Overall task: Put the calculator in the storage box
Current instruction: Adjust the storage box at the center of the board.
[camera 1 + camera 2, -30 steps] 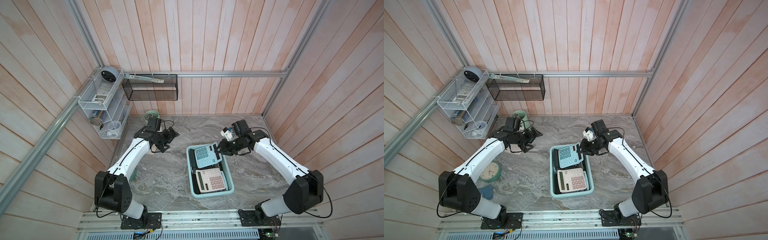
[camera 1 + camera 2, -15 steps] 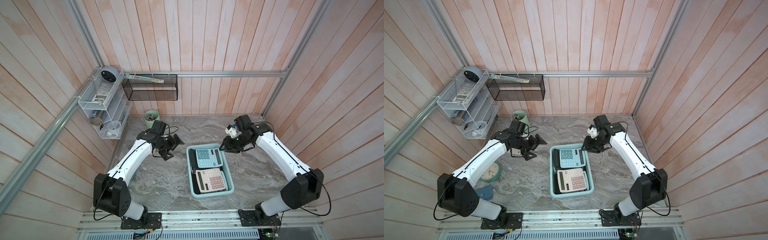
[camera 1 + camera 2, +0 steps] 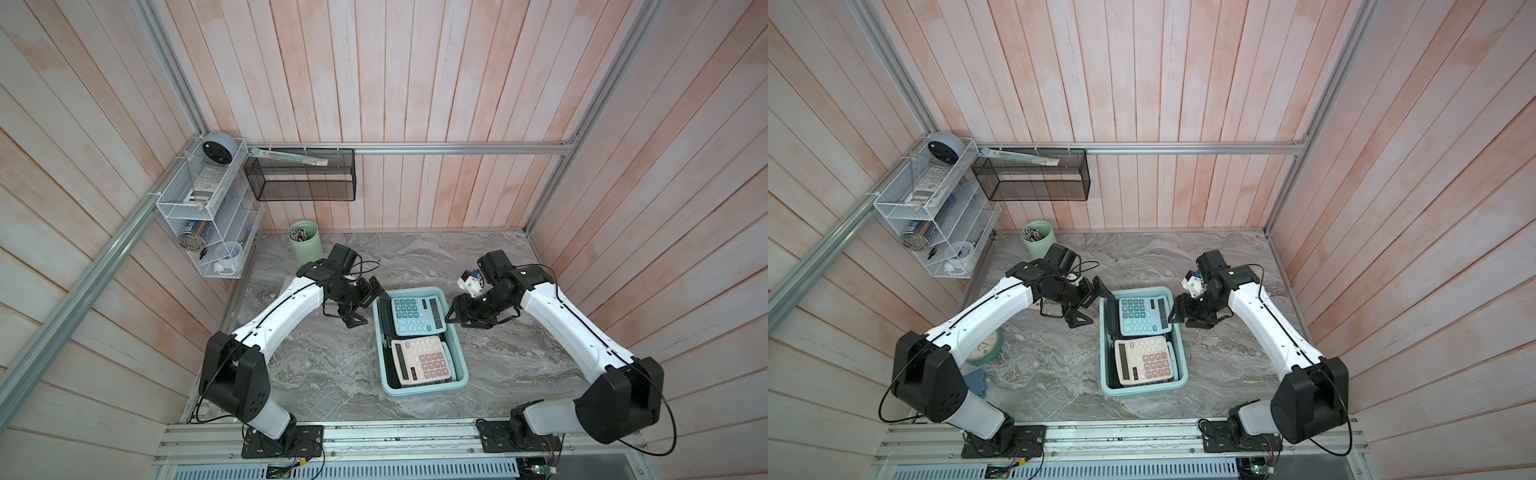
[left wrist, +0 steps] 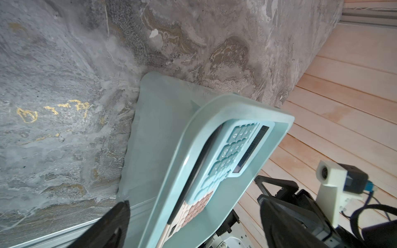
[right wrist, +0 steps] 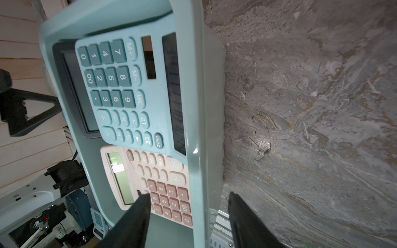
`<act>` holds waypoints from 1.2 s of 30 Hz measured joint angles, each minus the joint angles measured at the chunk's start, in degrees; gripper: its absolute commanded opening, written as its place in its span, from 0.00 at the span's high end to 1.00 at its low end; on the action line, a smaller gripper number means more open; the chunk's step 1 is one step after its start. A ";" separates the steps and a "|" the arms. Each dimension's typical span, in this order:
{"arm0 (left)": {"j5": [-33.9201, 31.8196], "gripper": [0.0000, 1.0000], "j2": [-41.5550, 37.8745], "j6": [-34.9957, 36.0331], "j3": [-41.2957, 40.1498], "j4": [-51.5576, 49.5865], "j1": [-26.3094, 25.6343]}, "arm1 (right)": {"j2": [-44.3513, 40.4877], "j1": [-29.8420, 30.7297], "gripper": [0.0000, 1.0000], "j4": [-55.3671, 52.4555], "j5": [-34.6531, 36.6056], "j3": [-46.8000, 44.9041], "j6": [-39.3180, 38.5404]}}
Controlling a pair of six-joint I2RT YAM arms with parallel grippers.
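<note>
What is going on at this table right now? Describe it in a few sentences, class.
A light teal rectangular plastic storage box sits on the grey marbled table. A blue desk calculator and a pink desk calculator both lie inside it, keys up. The right gripper hangs open at the box's edge next to the blue calculator, holding nothing. The left gripper is open and empty too, at the opposite side of the box.

It was a robotics lab booth staged as an office desk: plank walls (image 3: 415,83), aluminium framing (image 3: 457,148), marble-look tabletop (image 3: 332,365), wire-mesh organisers (image 3: 303,187), calculators (image 3: 413,316) in a storage box (image 3: 424,390), two arms (image 3: 286,305) bolted to a rail (image 3: 395,436).
</note>
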 measured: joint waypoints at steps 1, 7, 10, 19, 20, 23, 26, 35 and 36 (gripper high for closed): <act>0.04 0.00 0.24 -0.28 0.09 0.02 -0.09 | -0.02 0.00 0.36 0.42 -0.61 -0.92 0.04; 1.75 0.00 0.39 -4.35 0.13 5.62 -0.20 | 0.02 0.00 0.36 2.25 -3.41 -3.06 0.96; 1.88 0.00 0.44 -6.25 -0.02 7.15 -0.17 | 0.17 0.00 0.37 3.23 -4.48 -3.06 1.29; 1.92 0.00 1.07 -8.61 0.00 9.29 -0.20 | 2.08 -0.07 0.39 5.14 -5.25 -2.54 3.69; 1.92 0.00 1.27 -8.76 0.13 9.29 -0.20 | 2.34 -0.07 0.39 5.29 -5.25 -2.38 3.91; 1.90 0.00 2.38 -9.03 0.76 9.35 -0.17 | 3.41 -0.22 0.39 5.73 -5.18 -1.57 4.87; 2.14 0.00 4.31 -9.44 2.54 9.66 -0.20 | 4.57 -0.70 0.40 5.84 -4.92 -0.52 5.53; 2.64 0.00 9.94 -9.88 8.13 12.57 -0.76 | 6.38 -4.96 0.40 6.54 -4.20 1.33 6.95; 2.80 0.00 10.34 -9.88 8.46 12.98 -0.90 | 6.54 -5.66 0.40 6.75 -4.22 1.51 7.10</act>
